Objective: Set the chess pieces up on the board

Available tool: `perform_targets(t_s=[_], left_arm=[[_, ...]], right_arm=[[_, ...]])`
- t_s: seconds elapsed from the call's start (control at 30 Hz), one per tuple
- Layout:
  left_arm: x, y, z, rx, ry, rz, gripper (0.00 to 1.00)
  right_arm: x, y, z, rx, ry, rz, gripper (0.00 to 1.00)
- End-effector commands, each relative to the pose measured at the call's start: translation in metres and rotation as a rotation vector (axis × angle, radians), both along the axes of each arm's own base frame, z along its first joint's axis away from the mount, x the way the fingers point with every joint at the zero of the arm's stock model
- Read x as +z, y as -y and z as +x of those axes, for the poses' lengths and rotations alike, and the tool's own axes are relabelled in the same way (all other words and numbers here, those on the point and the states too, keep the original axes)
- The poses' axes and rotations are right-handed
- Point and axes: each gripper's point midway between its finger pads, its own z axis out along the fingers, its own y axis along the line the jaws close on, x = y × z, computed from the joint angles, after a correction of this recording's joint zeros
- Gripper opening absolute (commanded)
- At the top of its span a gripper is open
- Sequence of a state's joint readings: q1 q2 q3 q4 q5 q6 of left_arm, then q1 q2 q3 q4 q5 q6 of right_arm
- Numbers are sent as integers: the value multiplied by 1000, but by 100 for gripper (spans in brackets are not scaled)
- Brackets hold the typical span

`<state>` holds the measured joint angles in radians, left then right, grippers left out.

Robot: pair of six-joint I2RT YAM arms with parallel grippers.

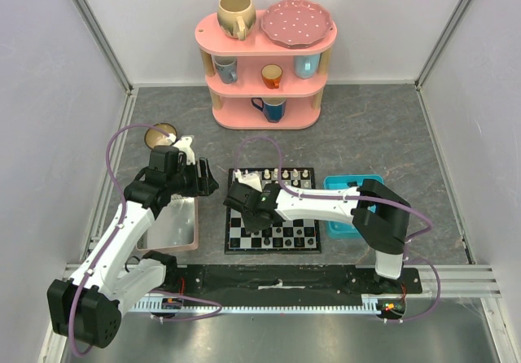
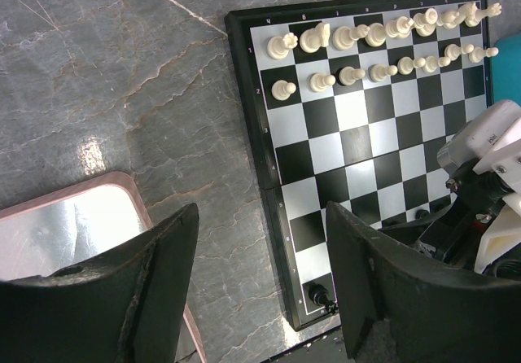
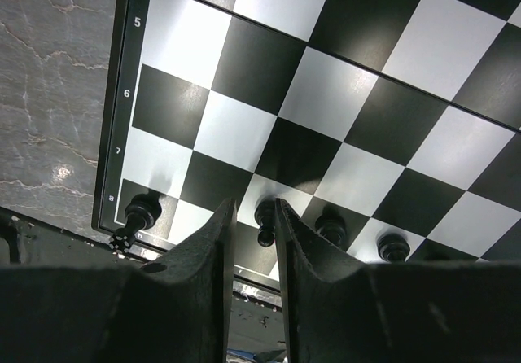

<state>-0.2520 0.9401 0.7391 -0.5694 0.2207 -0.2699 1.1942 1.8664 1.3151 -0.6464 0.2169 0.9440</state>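
Between the jaws of the right gripper (image 3: 251, 208), a black piece (image 3: 264, 220) is sitting in the slit. The jaws are standing narrow, barely wider than the piece, and are not yet pinching it, with its foot down on or just above a light square in the second rank from the edge.

Around it the board (image 3: 326, 94) is showing a black corner piece (image 3: 138, 215) on the last rank to one side and two more black pieces (image 3: 330, 226) to the other. The middle ranks are lying bare.

The left gripper (image 2: 260, 212) is hanging with its jaws wide and holding nothing. It is above the grey tabletop (image 2: 122, 70), between the pink-rimmed tray (image 2: 122, 185) and the board's edge. From there the white pieces (image 2: 374, 33) are showing as two full rows at the far side.

By my reading, white is done and the black side is being filled, one piece at a time. The next move is calling for the piece to be centred on its square, the jaws to close gently, and the arm to lift straight up without brushing the neighbours.
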Motion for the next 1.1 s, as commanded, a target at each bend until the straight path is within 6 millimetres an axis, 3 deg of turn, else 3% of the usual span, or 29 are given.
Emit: perform_targets(t_s=[0.0,0.23,0.33,0.43,0.53,0.6,0.8,0.9,1.07], left_arm=[[9,4,5,-27,41,-14,71],[9,4,5,-28,42,-16,71],[11,5,5,-35,48,-16,70],[15,4,6,-35,53,-13,68],[20,0,7,-19,57,10,67],[23,-3,7,-4,65,27,66],[32,-7,1,13,102,32,65],[36,-7,-2,17,129,26,66],[38,-4,-5,4,142,20,67]], right_arm=[[11,-4,10,-37,45,17,33],[43,12,35,-112,116,61,34],[66,34,53,-169,143,99,34],[72,77,76,-271,164,80,34],[92,135,99,-393,212,90,34],[87,180,113,-497,216,50,34],[70,285,123,-697,175,-48,35],[56,323,120,-758,143,-101,35],[33,356,116,-824,101,-139,36]])
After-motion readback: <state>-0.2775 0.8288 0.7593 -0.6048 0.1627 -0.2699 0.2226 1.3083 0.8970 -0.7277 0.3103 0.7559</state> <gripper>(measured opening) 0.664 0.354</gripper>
